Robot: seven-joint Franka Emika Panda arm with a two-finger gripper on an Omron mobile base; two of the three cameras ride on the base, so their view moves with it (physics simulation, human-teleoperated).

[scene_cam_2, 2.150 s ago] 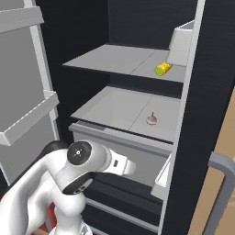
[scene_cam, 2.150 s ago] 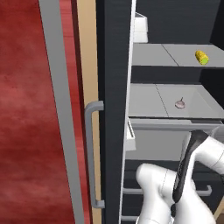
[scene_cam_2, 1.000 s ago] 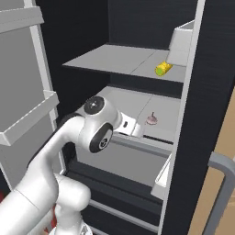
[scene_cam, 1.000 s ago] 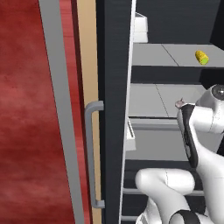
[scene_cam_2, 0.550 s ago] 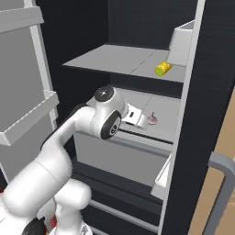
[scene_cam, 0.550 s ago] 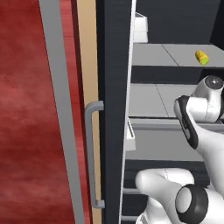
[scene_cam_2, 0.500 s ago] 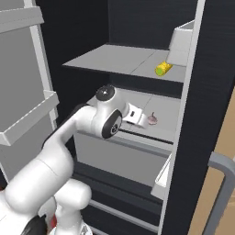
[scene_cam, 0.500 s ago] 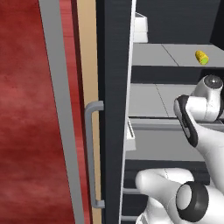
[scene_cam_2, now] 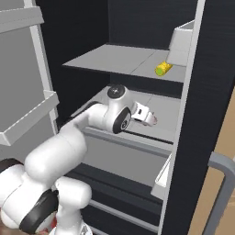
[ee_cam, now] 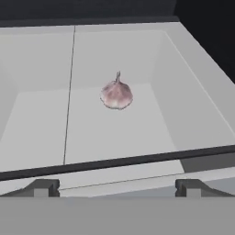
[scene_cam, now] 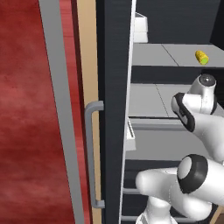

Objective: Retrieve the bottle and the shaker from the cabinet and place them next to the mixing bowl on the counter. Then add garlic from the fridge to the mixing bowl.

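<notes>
Left base view: the arm is reaching into the fridge (scene_cam: 114, 87); one yellow item (scene_cam: 201, 57) is lying upper right.

Right base view: the tool (scene_cam_2: 150, 119) is nearing the middle shelf (scene_cam_2: 167, 110).

Hand view: tool released; one garlic (ee_cam: 116, 93) is sitting centre frame, probably light, papery; grip the bulb's sides.

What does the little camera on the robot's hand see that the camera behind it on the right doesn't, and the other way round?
The hand view shows the garlic whole, lying alone on a pale grey shelf, with the open gripper short of it. The right base view shows the white arm reaching into the fridge, a small yellow thing on the shelf above, and a door shelf at left. Both share the middle shelf that the garlic lies on.
</notes>
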